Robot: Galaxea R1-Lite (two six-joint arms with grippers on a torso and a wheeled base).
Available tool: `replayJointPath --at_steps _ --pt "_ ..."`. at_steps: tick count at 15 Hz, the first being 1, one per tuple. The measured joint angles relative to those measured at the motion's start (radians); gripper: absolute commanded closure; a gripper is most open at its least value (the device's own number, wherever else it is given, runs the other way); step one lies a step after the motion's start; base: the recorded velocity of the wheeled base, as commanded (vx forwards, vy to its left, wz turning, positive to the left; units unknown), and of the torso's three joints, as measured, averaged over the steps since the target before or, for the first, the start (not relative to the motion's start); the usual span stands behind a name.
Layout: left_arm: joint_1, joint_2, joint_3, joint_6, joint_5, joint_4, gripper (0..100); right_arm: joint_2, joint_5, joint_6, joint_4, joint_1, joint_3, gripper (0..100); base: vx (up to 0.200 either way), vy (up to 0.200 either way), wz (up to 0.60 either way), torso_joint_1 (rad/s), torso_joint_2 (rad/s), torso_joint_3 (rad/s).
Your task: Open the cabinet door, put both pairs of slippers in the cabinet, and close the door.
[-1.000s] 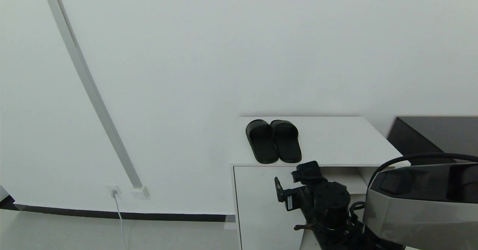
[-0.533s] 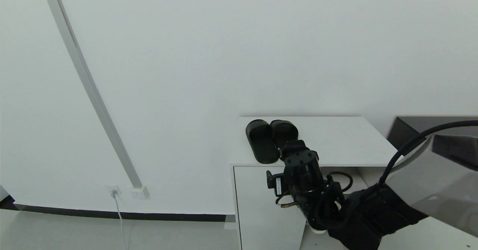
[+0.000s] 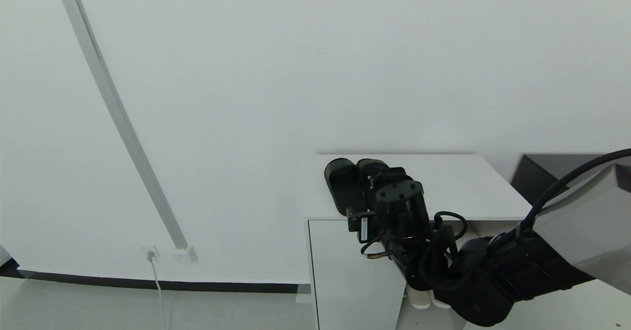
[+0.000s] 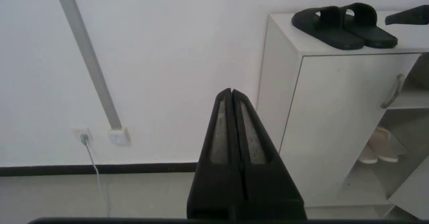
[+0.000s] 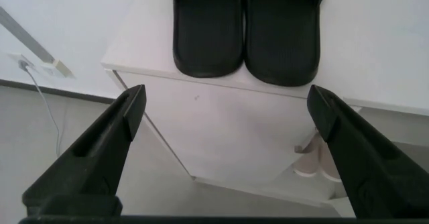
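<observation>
Right hand (image 5: 226,96), fingers apart, has climbed from the cabinet (image 3: 443,182) front to the black slippers (image 3: 345,184) at its 12 o'clock; grasping them looks next.

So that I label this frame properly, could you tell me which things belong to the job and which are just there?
Job: black slippers on the cabinet top; pale slippers on a shelf inside; cabinet door; open right gripper.
Just there: wall socket; cable; wall strip; dark unit.
</observation>
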Motion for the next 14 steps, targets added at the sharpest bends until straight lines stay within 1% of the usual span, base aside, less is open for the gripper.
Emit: replayJointPath --at_steps 8,11,14 --pt "0.000 0.000 0.000 0.000 0.000 0.001 100 0.063 -0.001 -0.012 -0.112 -0.005 0.028 0 0.200 0.000 0.00 0.007 0.00 0.001" --pt "0.000 0.000 0.000 -0.001 0.000 0.000 100 0.097 0.004 -0.014 -0.114 -0.017 0.019 0 0.000 0.000 0.00 0.000 0.00 0.000" --pt "0.000 0.000 0.000 -0.001 0.001 0.000 100 0.137 0.010 -0.029 -0.115 -0.039 -0.034 0 0.000 0.000 0.00 0.000 0.00 0.000"
